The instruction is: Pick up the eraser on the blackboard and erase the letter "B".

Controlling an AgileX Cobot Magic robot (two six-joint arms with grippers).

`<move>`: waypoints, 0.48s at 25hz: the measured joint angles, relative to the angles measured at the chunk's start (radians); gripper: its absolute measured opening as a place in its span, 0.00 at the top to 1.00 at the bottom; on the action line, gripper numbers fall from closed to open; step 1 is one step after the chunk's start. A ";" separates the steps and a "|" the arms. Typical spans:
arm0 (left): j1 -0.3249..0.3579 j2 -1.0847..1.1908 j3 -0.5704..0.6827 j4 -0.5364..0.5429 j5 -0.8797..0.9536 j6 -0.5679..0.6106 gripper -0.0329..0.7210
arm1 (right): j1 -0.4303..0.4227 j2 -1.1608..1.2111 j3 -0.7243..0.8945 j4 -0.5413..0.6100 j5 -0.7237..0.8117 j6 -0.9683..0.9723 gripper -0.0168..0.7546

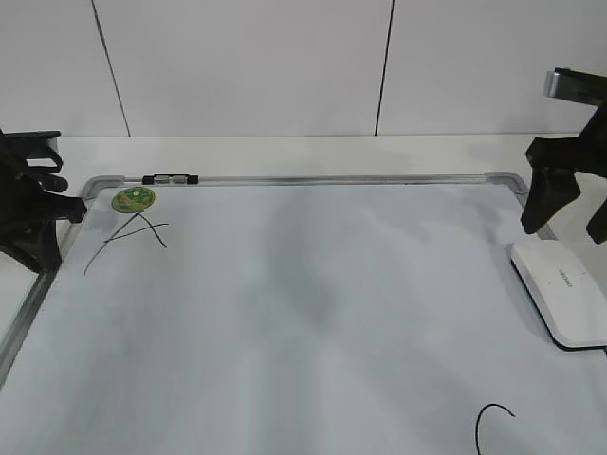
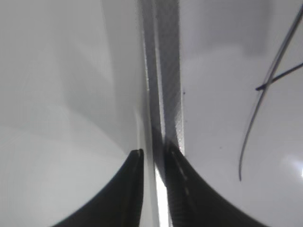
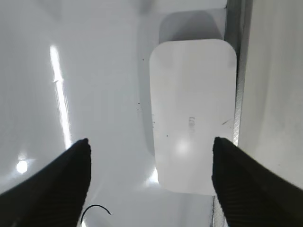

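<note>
The blackboard is a pale whiteboard with a silver frame, lying flat. The white eraser lies on it at its right edge. In the right wrist view the eraser sits between and ahead of my open right gripper, which hovers above it. My left gripper is at the board's far left corner. Its jaws are slightly open over the frame rail. No letter "B" shows; the board's middle is blank with faint smears.
A slanted "A" is drawn by the round green sticker at the far left. Part of a curved "C" shows at the near right. A small black clip sits on the top rail. A white wall stands behind.
</note>
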 joint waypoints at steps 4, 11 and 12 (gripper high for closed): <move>0.000 0.000 0.000 0.018 0.000 0.007 0.64 | 0.000 -0.032 0.000 0.002 0.002 0.000 0.19; -0.004 -0.002 -0.041 0.016 0.087 0.009 0.60 | 0.000 -0.096 0.000 0.004 0.006 0.001 0.21; -0.004 -0.004 -0.053 0.014 0.101 0.009 0.59 | 0.000 -0.106 0.000 0.004 0.007 0.001 0.21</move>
